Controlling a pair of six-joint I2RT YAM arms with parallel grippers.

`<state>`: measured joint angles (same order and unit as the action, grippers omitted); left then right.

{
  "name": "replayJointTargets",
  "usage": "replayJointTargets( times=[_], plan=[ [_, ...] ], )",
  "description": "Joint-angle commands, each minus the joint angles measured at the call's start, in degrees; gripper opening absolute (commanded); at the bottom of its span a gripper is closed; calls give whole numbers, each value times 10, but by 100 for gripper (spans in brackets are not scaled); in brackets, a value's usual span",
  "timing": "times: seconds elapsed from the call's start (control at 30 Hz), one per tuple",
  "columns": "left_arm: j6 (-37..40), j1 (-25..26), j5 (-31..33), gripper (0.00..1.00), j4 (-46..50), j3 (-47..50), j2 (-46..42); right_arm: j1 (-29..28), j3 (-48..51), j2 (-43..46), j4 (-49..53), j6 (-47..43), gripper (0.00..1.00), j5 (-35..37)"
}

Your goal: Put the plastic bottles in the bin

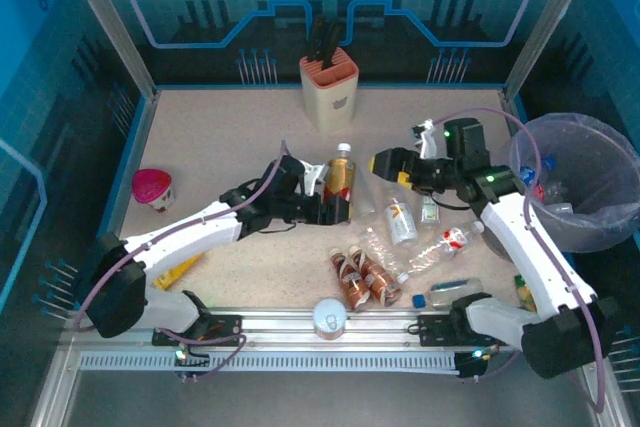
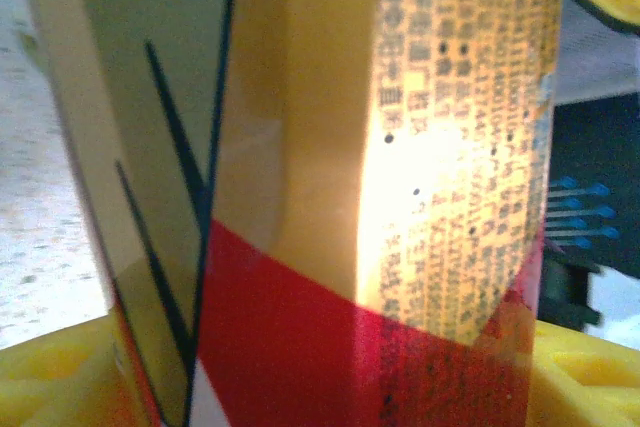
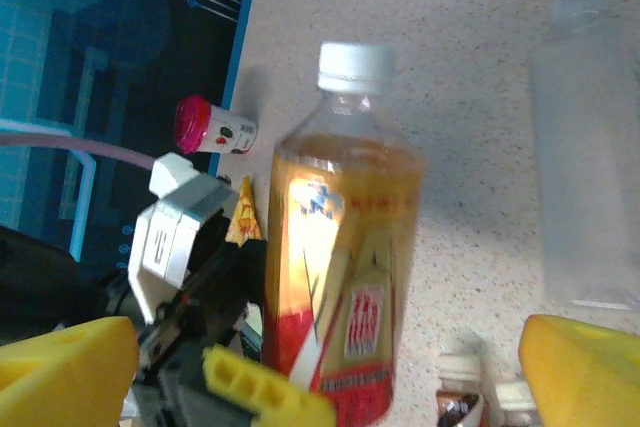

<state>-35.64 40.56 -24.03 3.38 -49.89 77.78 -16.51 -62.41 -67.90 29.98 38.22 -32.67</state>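
Note:
A red-gold plastic bottle (image 1: 340, 180) with a white cap is held upright in the air over mid-table, and my left gripper (image 1: 337, 207) is shut on its lower half. Its label (image 2: 300, 247) lies close up between the yellow fingers (image 2: 590, 377). My right gripper (image 1: 386, 164) hangs open just right of that bottle (image 3: 345, 267), its jaws spread wide and facing it without touching. Clear bottles (image 1: 400, 219) and two brown ones (image 1: 365, 280) lie near the front. The bin (image 1: 612, 222), lined with a pale bag, stands at the far right and holds a few bottles.
A beige knife block (image 1: 328, 87) stands at the back centre. A pink-lidded cup (image 1: 152, 187) sits at the left, a silver can (image 1: 329, 317) at the front edge. A yellow packet (image 1: 180, 269) lies under the left arm. A green bottle (image 1: 522, 292) lies by the right arm.

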Motion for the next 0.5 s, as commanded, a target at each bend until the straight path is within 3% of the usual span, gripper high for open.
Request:
replayJointTargets(
  times=[0.0,0.2,0.47],
  plan=[
    [-5,-2,-95,51,-107,21,-23,-24,-18,-35,-50,12,100,-24],
    [-21,-2,-108,50,-147,25,-25,-57,-29,-79,-53,7,98,-1],
    [-27,-3,-108,50,-159,21,-12,-62,-18,-82,-70,11,71,2]
  ],
)
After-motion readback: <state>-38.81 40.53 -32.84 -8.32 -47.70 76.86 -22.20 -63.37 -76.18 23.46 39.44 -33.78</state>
